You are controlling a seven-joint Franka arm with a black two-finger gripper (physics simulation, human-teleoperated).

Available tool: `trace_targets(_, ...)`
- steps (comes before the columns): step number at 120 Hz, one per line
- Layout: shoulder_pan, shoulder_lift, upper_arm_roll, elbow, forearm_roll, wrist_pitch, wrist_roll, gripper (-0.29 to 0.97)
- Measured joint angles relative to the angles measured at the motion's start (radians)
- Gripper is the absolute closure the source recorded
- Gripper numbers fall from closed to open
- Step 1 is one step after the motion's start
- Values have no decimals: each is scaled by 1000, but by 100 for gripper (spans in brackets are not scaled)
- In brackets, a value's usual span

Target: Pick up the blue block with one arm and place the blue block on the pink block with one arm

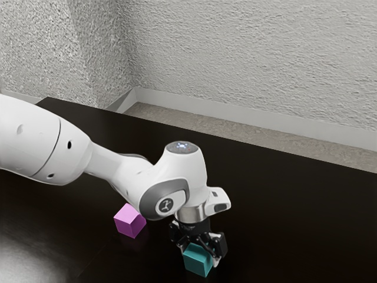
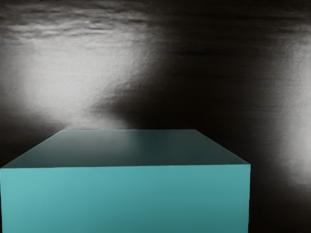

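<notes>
Your blue block (image 1: pixel 197 263), more teal than blue in this light, sat low in the exterior view, just right of centre and close to the bottom edge, on or just above the dark bench (image 1: pixel 294 200); you could not tell whether it touched. In the wrist view the blue block (image 2: pixel 126 199) lay directly under your hand, showing its top face and one side face, with the glossy bench (image 2: pixel 155 73) and pale patches of glare beyond it.

Your end effector (image 1: pixel 199 250) stood right over the block, pointing down and overlapping its upper part. You could not tell whether it was spread or pinching the block.

The pink block (image 1: pixel 129 220) rested on the bench toward the exterior view's left of the blue one, slightly higher in the frame. The two were near each other but apart.

Your white arm (image 1: pixel 88 156) came in from the exterior view's left edge and bent down at the wrist. A rough grey wall (image 1: pixel 247 53) rose behind the bench.
</notes>
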Motion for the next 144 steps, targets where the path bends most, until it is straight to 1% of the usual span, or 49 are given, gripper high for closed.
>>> trace_targets(31, 1, 9, 0, -2, -5, 3, 46, 1)
trace_targets(54, 1, 7, 0, -1, 2, 3, 68, 21)
trace_targets(67, 0, -1, 0, -1, 6, 3, 77, 28)
trace_targets(81, 0, -26, 1, -2, 17, 3, 82, 31)
trace_targets(92, 1, -93, 7, -9, 42, 1, 83, 32)
trace_targets(101, 11, -168, 40, -22, 60, -8, 83, 32)
trace_targets(112, 75, -250, 57, -46, 73, -30, 82, 31)
trace_targets(123, 150, -346, 65, -138, 79, -50, 78, 31)
trace_targets(130, 172, -397, 77, -186, 82, -62, 76, 31)
trace_targets(144, 231, -436, 99, -227, 85, -89, 72, 32)
